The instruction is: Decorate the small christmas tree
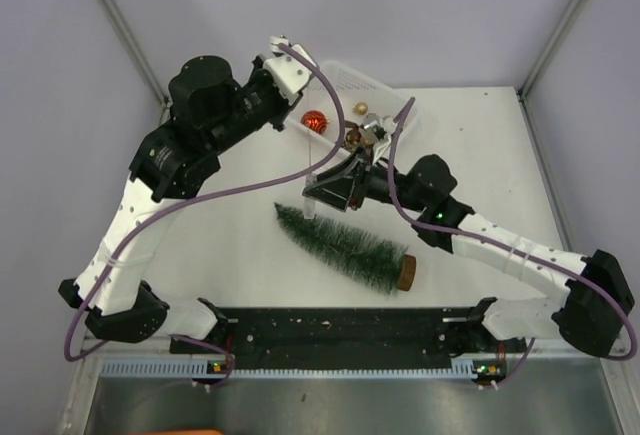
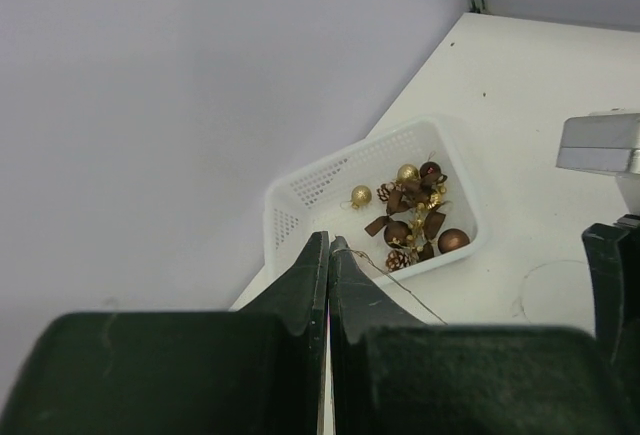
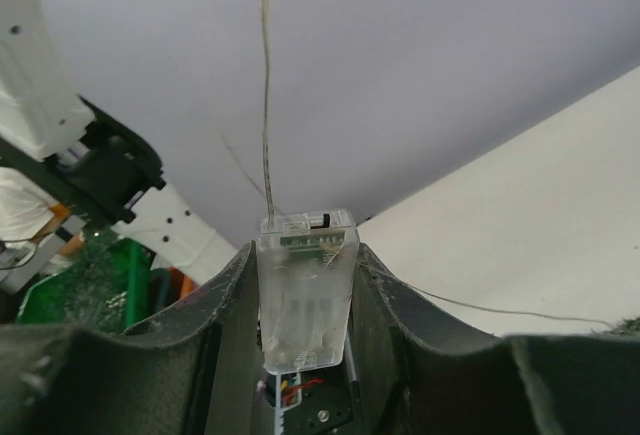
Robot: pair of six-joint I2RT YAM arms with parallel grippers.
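The small christmas tree (image 1: 338,243) lies on its side mid-table, its wooden base (image 1: 405,272) toward the right. My right gripper (image 1: 314,198) hovers high above the tree's tip. In the right wrist view its jaws (image 3: 305,255) are shut on a clear plastic battery box (image 3: 305,290), and a thin light-string wire (image 3: 265,85) rises from that box. My left gripper (image 1: 283,48) is raised high over the back of the table. Its jaws (image 2: 329,240) are shut, with the thin wire (image 2: 395,283) caught at the tip.
A white perforated basket (image 2: 300,190) at the back holds several brown and gold baubles (image 2: 408,217) and small pine cones. A red bauble (image 1: 314,121) sits by the basket's left end. Grey walls stand close behind and on both sides.
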